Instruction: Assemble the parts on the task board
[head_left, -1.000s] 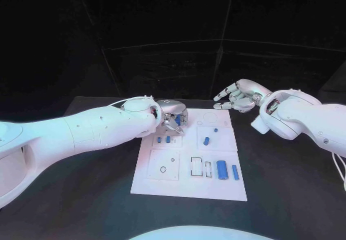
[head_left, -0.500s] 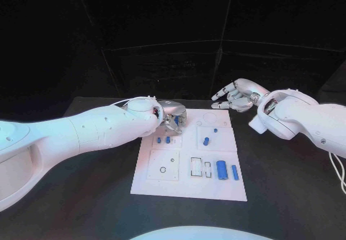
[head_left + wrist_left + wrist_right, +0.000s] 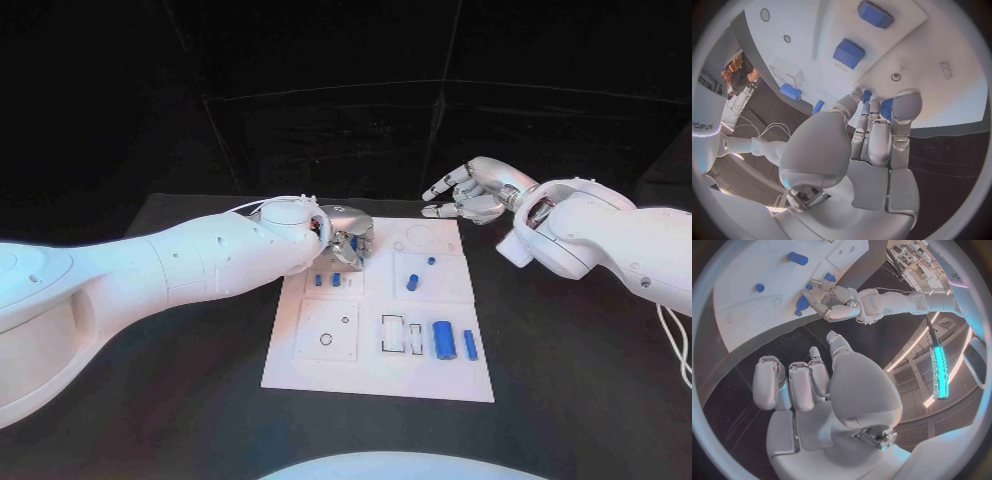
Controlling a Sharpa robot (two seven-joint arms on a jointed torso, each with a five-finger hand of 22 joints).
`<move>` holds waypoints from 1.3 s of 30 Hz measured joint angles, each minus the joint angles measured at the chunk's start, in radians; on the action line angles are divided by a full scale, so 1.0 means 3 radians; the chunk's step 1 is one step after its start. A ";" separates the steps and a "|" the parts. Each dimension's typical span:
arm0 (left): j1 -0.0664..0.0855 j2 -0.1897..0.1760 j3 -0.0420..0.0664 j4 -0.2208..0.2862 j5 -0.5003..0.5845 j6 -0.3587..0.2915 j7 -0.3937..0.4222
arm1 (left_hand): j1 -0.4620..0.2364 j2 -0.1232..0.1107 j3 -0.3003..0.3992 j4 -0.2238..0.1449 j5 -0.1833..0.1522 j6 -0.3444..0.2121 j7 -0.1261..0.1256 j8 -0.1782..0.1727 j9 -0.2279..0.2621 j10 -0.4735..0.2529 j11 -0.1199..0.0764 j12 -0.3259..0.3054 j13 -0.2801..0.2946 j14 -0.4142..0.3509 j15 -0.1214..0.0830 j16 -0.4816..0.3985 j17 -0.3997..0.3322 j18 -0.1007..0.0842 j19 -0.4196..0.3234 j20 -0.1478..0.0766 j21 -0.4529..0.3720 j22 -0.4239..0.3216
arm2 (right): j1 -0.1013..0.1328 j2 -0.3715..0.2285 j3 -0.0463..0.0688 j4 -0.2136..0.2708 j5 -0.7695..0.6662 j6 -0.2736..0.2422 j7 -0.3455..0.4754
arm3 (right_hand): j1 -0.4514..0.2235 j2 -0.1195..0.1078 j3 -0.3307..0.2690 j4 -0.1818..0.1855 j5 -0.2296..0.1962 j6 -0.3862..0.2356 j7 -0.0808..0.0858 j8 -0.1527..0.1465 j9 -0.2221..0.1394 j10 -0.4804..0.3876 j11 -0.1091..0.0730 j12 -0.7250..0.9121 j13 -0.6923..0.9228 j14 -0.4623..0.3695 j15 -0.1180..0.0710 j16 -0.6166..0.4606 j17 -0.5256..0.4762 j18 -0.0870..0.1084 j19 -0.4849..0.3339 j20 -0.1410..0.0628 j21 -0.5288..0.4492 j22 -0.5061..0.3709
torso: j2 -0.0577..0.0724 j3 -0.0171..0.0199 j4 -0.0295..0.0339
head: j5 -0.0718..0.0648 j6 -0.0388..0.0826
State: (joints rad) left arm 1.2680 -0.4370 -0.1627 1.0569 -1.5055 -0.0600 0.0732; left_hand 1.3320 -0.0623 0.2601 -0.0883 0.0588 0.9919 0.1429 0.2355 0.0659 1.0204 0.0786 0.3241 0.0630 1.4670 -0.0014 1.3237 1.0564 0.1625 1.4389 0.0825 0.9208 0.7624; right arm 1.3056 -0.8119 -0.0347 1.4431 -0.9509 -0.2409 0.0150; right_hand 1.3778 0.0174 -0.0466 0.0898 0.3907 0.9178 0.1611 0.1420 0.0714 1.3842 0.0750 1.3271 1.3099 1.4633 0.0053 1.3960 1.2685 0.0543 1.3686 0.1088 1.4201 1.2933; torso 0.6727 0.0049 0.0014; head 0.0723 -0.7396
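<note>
Early days, I'd say: left hand [image 3: 343,240] pinches a blue part [image 3: 866,95] over the board's [image 3: 378,375] far corner, right hand [image 3: 473,190] hovers empty, fingers apart (most parts still lie loose on the board).

The left hand [image 3: 343,240] covers the far left corner of the board [image 3: 378,370] in the head view, hiding what lies beneath it. In the left wrist view a blue part [image 3: 886,108] sits among the fingers [image 3: 904,107], mostly hidden, so its shape cannot be told. The board's small printed marks are too small to read.
</note>
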 measured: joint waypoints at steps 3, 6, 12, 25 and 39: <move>-0.0002 0.0003 0.0000 0.0000 -0.0001 0.0013 0.0000 | 0.0000 0.0000 0.0000 0.0000 0.0000 0.0012 -0.0012 0.0000 0.0000 0.0012 0.0011 -0.0017 0.0001 0.0000 0.0000 0.0000 0.0000 0.0000 0.0000 0.0000 0.0000 0.0008 | 0.0000 0.0002 0.0000 0.0000 0.0000 0.0000 0.0001 | 0.0000 0.0000 0.0000 0.0000 0.0000 0.0000 0.0000 0.0000 0.0000 0.0000 0.0000 0.0000 0.0000 0.0000 0.0000 0.0000 0.0000 0.0000 0.0000 0.0000 0.0000 0.0000 | -0.0001 -0.0001 0.0000 | -0.0004 -0.0005; -0.0002 0.0005 0.0003 -0.0003 -0.0003 0.0020 0.0000 | 0.0000 0.0000 0.0014 -0.0013 0.0000 0.0023 -0.0001 -0.0013 0.0000 0.0023 0.0000 -0.0022 0.0001 -0.0001 -0.0001 0.0000 -0.0004 0.0000 0.0000 0.0000 0.0017 0.0018 | 0.0000 0.0003 0.0000 -0.0001 -0.0001 0.0001 0.0001 | 0.0000 0.0000 0.0000 0.0000 0.0000 0.0000 0.0000 0.0000 0.0000 0.0000 0.0000 0.0000 0.0000 0.0000 0.0000 0.0000 0.0000 0.0000 0.0000 0.0000 0.0000 0.0000 | -0.0001 -0.0001 0.0002 | -0.0004 -0.0006; -0.0002 0.0012 0.0005 -0.0026 -0.0003 0.0028 -0.0002 | 0.0000 0.0000 0.0023 -0.0004 0.0000 0.0023 -0.0001 -0.0012 0.0000 0.0024 0.0000 -0.0026 0.0002 -0.0013 -0.0013 0.0000 -0.0016 0.0000 0.0000 0.0000 0.0035 0.0038 | 0.0000 0.0006 0.0000 -0.0003 -0.0001 0.0001 0.0002 | 0.0000 0.0000 0.0000 0.0000 0.0000 0.0000 0.0000 0.0000 0.0000 0.0000 0.0000 0.0000 0.0000 0.0000 0.0000 0.0000 -0.0001 0.0000 0.0000 0.0000 0.0000 -0.0001 | -0.0001 -0.0001 0.0004 | -0.0005 -0.0005; 0.0004 0.0023 0.0012 -0.0055 -0.0002 0.0057 -0.0058 | 0.0001 -0.0001 0.0106 -0.0041 0.0020 0.0023 -0.0001 -0.0087 -0.0001 0.0036 0.0011 -0.0108 -0.0002 -0.0013 -0.0013 0.0013 -0.0041 -0.0032 0.0000 0.0000 0.0035 0.0042 | 0.0000 0.0016 0.0000 -0.0006 -0.0002 0.0001 0.0003 | 0.0000 0.0000 0.0000 0.0000 0.0000 0.0000 0.0000 0.0000 0.0000 0.0000 0.0000 0.0000 0.0001 0.0000 0.0000 0.0000 -0.0003 0.0000 0.0000 0.0000 0.0000 -0.0003 | 0.0000 -0.0003 0.0004 | -0.0002 -0.0010; 0.0013 0.0026 0.0017 -0.0071 -0.0002 0.0123 -0.0035 | -0.0057 0.0057 0.0246 -0.0043 0.0020 0.0179 -0.0034 -0.0110 0.0019 0.0259 -0.0030 -0.0151 0.0000 -0.0010 -0.0039 0.0026 -0.0068 -0.0031 0.0011 -0.0011 0.0056 0.0095 | 0.0000 0.0029 0.0000 -0.0012 -0.0002 0.0002 0.0005 | 0.0012 0.0012 0.0000 0.0000 0.0000 0.0000 0.0000 0.0000 0.0000 0.0000 0.0000 0.0001 0.0004 0.0000 0.0000 0.0000 -0.0002 0.0000 0.0000 0.0000 0.0000 -0.0003 | 0.0002 -0.0004 -0.0002 | -0.0001 -0.0021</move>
State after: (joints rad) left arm 1.2719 -0.4292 -0.1577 1.0356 -1.5060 -0.0231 0.0627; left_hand 1.3149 -0.0452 0.3338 -0.1011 0.0649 1.0455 0.1326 0.2023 0.0717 1.0981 0.0697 0.2788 0.0630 1.4639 -0.0130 1.3316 1.0360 0.1534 1.4422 0.0791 0.9375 0.7910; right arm 1.3055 -0.8031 -0.0347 1.4395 -0.9516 -0.2403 0.0165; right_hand 1.3812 0.0209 -0.0466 0.0898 0.3907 0.9178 0.1611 0.1421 0.0716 1.3843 0.0750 1.3273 1.3109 1.4633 0.0053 1.3960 1.2678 0.0543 1.3686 0.1088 1.4201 1.2925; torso 0.6732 0.0036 0.0010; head 0.0719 -0.7459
